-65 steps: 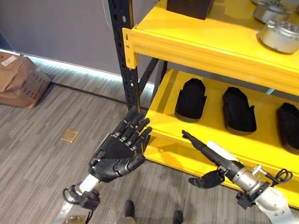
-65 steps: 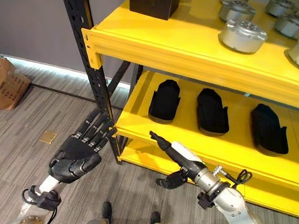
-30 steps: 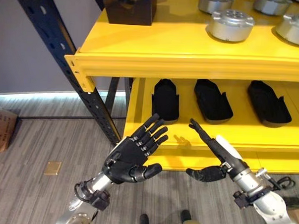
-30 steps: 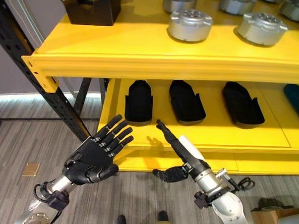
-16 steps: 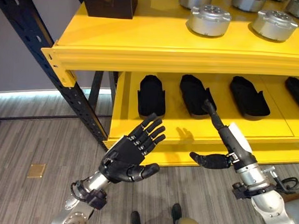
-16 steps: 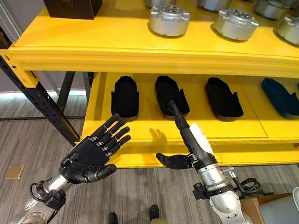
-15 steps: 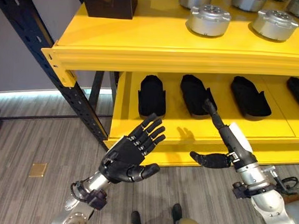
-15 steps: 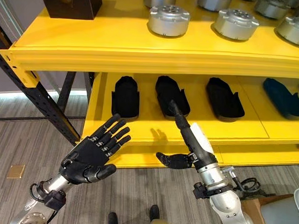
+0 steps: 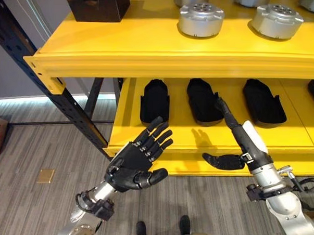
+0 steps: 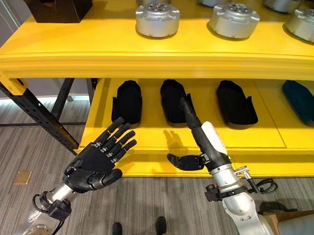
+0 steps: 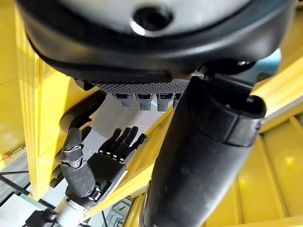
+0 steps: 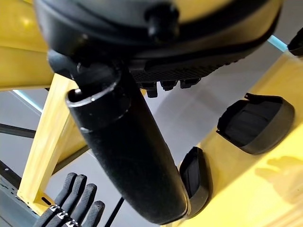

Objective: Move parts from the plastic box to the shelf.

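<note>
Both hands empty. Left hand [image 9: 133,166] has fingers spread straight, holding nothing, just short of the yellow shelf [image 9: 165,55] edge. Right hand [image 10: 200,140] has fingers straight, tips over the lower shelf beside the middle black part [image 10: 174,101], thumb out below. Black parts already lie in a row past the fingertips; silver round parts [image 10: 156,19] sit on the upper level. Plastic box isn't visible. Likely between transfers: next move means turning to the box for another part.
</note>
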Robot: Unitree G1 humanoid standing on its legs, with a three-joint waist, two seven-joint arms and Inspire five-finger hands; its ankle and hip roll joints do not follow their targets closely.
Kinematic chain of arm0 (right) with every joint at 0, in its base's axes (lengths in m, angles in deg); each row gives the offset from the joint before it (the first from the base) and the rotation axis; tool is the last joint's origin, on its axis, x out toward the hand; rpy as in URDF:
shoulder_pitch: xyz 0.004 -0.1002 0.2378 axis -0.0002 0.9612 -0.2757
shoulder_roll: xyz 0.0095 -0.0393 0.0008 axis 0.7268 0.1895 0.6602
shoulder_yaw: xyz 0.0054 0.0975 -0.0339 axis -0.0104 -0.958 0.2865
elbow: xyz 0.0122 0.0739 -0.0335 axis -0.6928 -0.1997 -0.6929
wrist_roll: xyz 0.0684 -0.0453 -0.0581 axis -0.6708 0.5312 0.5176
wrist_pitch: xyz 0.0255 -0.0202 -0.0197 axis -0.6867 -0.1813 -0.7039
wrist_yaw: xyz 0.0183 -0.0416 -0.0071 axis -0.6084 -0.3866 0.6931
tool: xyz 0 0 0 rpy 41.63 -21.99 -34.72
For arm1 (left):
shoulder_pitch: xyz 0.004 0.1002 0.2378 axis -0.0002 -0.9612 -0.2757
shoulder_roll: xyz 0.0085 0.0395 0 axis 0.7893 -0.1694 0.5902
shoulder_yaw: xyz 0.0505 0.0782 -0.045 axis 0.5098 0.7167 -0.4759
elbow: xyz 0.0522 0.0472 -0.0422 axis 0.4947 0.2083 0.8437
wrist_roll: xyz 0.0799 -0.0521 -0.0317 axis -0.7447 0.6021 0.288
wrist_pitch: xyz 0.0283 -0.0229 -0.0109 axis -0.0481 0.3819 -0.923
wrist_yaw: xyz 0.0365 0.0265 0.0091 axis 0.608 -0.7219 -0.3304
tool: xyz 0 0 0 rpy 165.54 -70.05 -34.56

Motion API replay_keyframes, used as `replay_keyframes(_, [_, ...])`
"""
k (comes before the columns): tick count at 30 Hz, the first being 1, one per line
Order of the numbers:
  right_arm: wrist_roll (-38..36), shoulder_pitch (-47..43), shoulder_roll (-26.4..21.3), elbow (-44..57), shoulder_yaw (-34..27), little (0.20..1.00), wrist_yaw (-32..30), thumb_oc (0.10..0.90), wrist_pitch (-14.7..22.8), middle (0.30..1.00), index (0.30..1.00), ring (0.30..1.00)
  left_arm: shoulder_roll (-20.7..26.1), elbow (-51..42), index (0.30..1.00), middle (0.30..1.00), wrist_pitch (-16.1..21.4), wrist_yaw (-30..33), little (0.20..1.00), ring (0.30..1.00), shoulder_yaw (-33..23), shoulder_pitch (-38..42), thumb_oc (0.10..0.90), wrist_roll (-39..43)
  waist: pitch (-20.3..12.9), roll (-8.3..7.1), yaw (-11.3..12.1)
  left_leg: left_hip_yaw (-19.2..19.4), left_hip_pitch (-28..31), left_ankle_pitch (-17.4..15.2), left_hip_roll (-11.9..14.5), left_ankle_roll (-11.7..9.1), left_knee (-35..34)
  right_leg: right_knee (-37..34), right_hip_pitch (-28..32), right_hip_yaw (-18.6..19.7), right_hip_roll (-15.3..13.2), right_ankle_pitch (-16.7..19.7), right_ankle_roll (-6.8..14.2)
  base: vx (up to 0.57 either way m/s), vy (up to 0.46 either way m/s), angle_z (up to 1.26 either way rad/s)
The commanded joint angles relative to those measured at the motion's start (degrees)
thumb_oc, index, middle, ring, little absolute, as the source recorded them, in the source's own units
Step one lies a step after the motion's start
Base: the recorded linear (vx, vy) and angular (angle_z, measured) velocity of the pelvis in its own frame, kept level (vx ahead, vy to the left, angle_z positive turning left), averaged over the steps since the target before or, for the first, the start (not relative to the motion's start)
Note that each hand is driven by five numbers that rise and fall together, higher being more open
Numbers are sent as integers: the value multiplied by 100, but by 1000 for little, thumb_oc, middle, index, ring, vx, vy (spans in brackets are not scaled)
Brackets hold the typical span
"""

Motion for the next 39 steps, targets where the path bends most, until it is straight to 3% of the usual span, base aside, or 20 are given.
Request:
replay_keyframes(1, [-223,-449,6,619,-131,1000,-473,900,631,1000,1000,1000,140,-701,1000,1000,688,-144,1000,1000,-161,301,900,228,-220,-216,101,-48,68,-20,639,-96,210,563,-60,78,-627,-446,371,26,-306,4])
replay_keyframes(3, [-149,-478,33,540,-95,1000,-630,900,826,1000,1000,1000,86,-733,1000,1000,874,-121,1000,1000,-189,270,900,78,-221,-178,167,-368,-87,67,523,-98,400,527,-47,194,-520,-455,277,64,-223,-6])
replay_keyframes(5, [-174,-477,50,517,-92,1000,-626,900,885,1000,1000,1000,55,-769,1000,1000,928,-142,1000,1000,-243,188,900,81,-240,-169,188,-394,-152,-5,340,-59,569,458,-18,245,-486,-438,259,58,-85,-11])
replay_keyframes(8, [-246,-406,99,571,-94,1000,-721,900,864,1000,1000,1000,13,-734,1000,1000,827,-172,1000,1000,-285,150,900,170,-281,-153,138,-27,-261,-272,-77,66,939,384,27,180,-490,-412,260,43,-42,-18])
replay_keyframes(9, [-140,-320,171,637,-122,1000,-843,900,851,1000,1000,1000,-3,-679,1000,1000,780,-277,1000,1000,-234,212,900,102,-285,-149,63,338,-339,-607,-369,229,1147,384,34,95,-535,-390,284,0,0,0])
replay_keyframes(10, [-140,-320,171,637,-122,1000,-843,900,851,1000,1000,1000,-3,-679,1000,1000,780,-277,1000,1000,-234,212,900,102,-285,-149,63,338,-339,-607,-369,229,1147,384,34,95,-535,-390,284,-18,39,21])
replay_keyframes(11, [29,-288,279,662,-85,1000,-989,900,852,1000,1000,1000,7,-694,1000,1000,768,-330,1000,1000,-128,297,900,-6,-262,-108,-10,613,-352,-840,-715,435,1147,467,-22,49,-546,-365,344,-14,83,28])
replay_keyframes(12, [201,-312,362,654,10,1000,-1105,900,843,1000,1000,1000,36,-719,1000,1000,795,-341,1000,1000,-35,330,900,-89,-231,-53,-24,599,-311,-855,-870,540,1027,658,-105,87,-482,-404,383,0,123,30])
replay_keyframes(15, [231,-282,414,659,61,1000,-1182,900,843,1000,1000,1000,114,-745,1000,1000,890,-264,1000,1000,114,357,900,-190,-261,-38,-71,384,-79,-745,-990,640,612,672,-122,203,-430,-386,450,41,101,18])
replay_keyframes(19, [185,39,326,876,-176,1000,-1178,900,966,1000,1000,1000,231,-819,1000,1000,874,-401,1000,1000,157,376,900,-120,-367,-107,-123,294,79,-649,-1046,689,200,564,-74,272,-357,-360,506,56,122,-12])
replay_keyframes(24, [320,-102,309,748,-218,1000,-1655,900,928,1000,1000,1000,293,-704,1000,1000,992,-349,1000,1000,422,650,900,-260,-261,-145,-89,375,-138,-591,-973,783,197,1424,-537,27,-257,-762,452,-83,123,-12])
replay_keyframes(26, [545,-345,435,623,-168,1000,-1810,900,903,1000,1000,1000,217,-619,1000,1000,981,-354,1000,1000,474,1004,900,-299,-28,-196,-33,447,-325,-573,-873,793,333,1561,-800,-43,-557,-636,610,-239,-55,-23])
replay_keyframes(28, [572,-349,443,634,-178,1000,-1801,900,816,1000,1000,1000,192,-637,1000,1000,941,-357,1000,1000,499,1039,900,-378,-8,-205,-54,446,-307,-575,-871,795,338,1445,-755,49,-656,-523,678,-49,-75,-11])
replay_keyframes(31, [954,-184,361,795,-363,1000,-1832,900,718,1000,1000,1000,319,-706,1000,1000,849,-505,1000,1000,485,894,900,-263,-83,-206,-128,417,-184,-639,-855,781,324,951,-547,406,-1055,-107,892,67,-89,9])
replay_keyframes(35, [1091,-66,231,965,-551,1000,-1794,900,481,1000,1000,1000,414,-784,1000,1000,729,-626,1000,1000,517,807,900,-90,-201,-213,-168,264,-34,-706,-793,720,211,523,-342,712,-1275,116,1033,67,-156,31])
replay_keyframes(39, [1007,-145,16,947,-646,1000,-1739,900,403,1000,1000,1000,474,-872,1000,1000,705,-535,1000,1000,550,785,900,-32,-252,-269,-125,176,-4,-723,-693,629,190,247,-202,667,-1321,128,1118,5,-179,18])
